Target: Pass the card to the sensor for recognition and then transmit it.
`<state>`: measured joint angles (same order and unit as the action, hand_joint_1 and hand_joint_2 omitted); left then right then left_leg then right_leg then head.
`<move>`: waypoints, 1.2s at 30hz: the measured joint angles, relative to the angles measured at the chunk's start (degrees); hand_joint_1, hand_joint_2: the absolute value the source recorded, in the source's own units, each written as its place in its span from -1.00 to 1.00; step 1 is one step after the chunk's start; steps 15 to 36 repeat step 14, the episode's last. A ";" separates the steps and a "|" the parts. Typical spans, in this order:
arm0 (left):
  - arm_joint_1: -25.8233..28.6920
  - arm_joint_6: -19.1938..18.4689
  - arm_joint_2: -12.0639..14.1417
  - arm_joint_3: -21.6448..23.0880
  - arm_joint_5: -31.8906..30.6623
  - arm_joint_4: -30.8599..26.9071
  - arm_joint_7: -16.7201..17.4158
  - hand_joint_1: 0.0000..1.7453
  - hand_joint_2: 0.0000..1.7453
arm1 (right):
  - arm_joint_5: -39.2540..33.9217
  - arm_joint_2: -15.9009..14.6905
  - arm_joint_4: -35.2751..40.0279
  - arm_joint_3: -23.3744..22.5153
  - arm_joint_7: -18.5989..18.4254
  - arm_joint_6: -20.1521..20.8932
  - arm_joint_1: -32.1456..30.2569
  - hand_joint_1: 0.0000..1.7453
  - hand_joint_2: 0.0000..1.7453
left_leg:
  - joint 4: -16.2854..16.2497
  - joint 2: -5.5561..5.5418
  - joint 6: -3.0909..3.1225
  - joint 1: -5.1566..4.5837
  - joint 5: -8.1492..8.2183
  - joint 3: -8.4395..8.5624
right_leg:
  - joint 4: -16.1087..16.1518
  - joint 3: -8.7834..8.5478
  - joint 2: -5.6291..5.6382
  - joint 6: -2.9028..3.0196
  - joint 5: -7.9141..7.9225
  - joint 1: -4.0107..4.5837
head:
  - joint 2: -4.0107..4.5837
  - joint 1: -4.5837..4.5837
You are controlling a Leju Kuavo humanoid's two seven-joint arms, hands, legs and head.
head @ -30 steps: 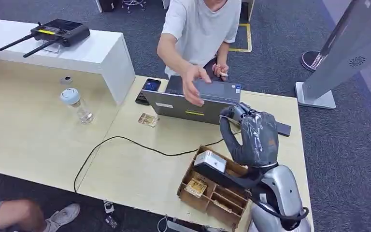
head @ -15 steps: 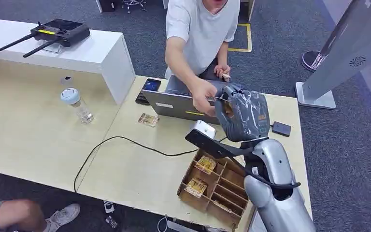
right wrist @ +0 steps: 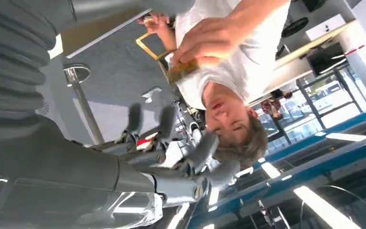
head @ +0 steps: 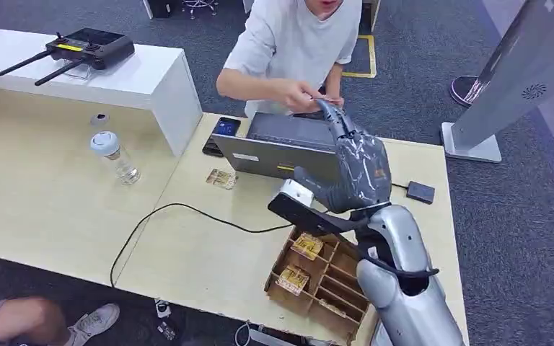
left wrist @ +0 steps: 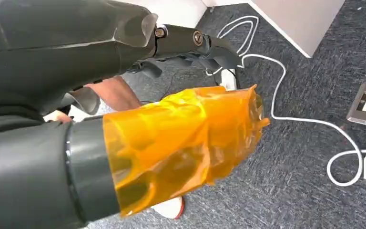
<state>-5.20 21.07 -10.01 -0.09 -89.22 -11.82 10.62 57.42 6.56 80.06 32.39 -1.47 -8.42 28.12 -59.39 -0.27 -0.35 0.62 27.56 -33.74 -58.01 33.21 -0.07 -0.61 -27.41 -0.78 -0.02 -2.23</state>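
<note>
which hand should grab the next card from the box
Right. The right hand is raised over the table, fingers spread and empty, just beyond the card box. The left hand hangs toward the floor.

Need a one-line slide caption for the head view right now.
Robot's right hand, fingers spread, reaches over the laptop toward a person's hand holding the card.

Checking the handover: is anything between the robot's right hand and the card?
Nothing visible stands between them. The person's hand holds the card just beyond the spread fingers of the right hand, which is empty. In the right wrist view there is only open air in the gap.
</note>
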 joint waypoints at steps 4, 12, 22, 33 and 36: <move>0.02 0.22 0.02 -0.02 0.50 0.00 0.09 -1.00 -1.00 | -1.03 0.00 1.80 0.39 0.70 -0.26 -0.94 -1.00 -1.00 | 0.00 0.00 0.00 0.00 0.00 0.00 | 0.00 0.00 0.00 0.00 0.00 0.00 | 0.00 0.00; 0.53 1.97 0.04 -0.26 2.16 0.00 0.68 -1.00 -1.00 | -5.97 -0.09 8.11 0.37 3.76 -2.34 -6.51 -1.00 -1.00 | 0.00 0.00 0.01 0.00 0.01 -0.01 | 0.01 0.02 0.00 0.00 -0.01 0.00 | 0.00 0.00; 0.81 2.54 0.07 -0.55 2.67 0.00 0.70 -1.00 -1.00 | -7.61 -0.22 10.02 0.33 4.94 -2.84 -8.51 -1.00 -1.00 | 0.00 0.00 0.01 0.00 0.02 -0.01 | 0.02 0.03 0.00 0.00 -0.01 0.00 | 0.00 0.00; 0.81 2.54 0.07 -0.55 2.67 0.00 0.70 -1.00 -1.00 | -7.61 -0.22 10.02 0.33 4.94 -2.84 -8.51 -1.00 -1.00 | 0.00 0.00 0.01 0.00 0.02 -0.01 | 0.02 0.03 0.00 0.00 -0.01 0.00 | 0.00 0.00; 0.81 2.54 0.07 -0.55 2.67 0.00 0.70 -1.00 -1.00 | -7.61 -0.22 10.02 0.33 4.94 -2.84 -8.51 -1.00 -1.00 | 0.00 0.00 0.01 0.00 0.02 -0.01 | 0.02 0.03 0.00 0.00 -0.01 0.00 | 0.00 0.00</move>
